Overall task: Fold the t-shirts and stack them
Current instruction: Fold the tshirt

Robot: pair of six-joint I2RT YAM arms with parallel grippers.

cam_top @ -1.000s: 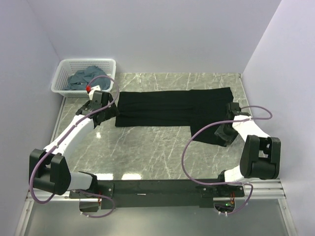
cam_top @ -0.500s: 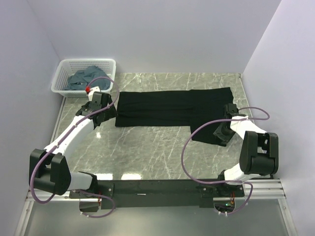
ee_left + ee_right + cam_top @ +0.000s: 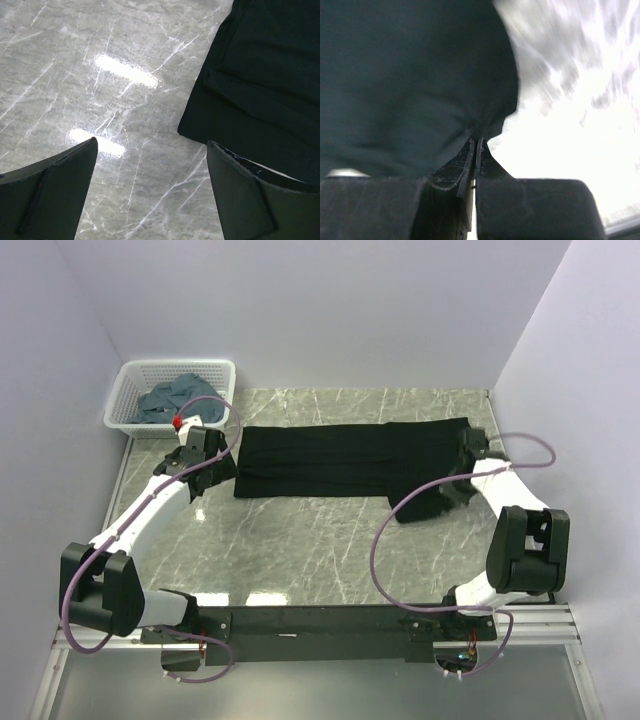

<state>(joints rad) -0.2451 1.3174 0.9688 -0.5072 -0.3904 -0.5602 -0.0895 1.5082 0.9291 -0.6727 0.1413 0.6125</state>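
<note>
Since a second ago the right gripper (image 3: 475, 141) has swung toward the table's far right. Its jaws have pressed together on the near right hem of the black t-shirt (image 3: 340, 460), drawing that flap inward. At far left, the white basket (image 3: 128, 378) holds crumpled blue-grey t-shirts (image 3: 175, 398). The left gripper (image 3: 151, 150) hovers spread wide and empty at the black shirt's left edge. Bare marble table (image 3: 300, 540) lies open along the near side.
</note>
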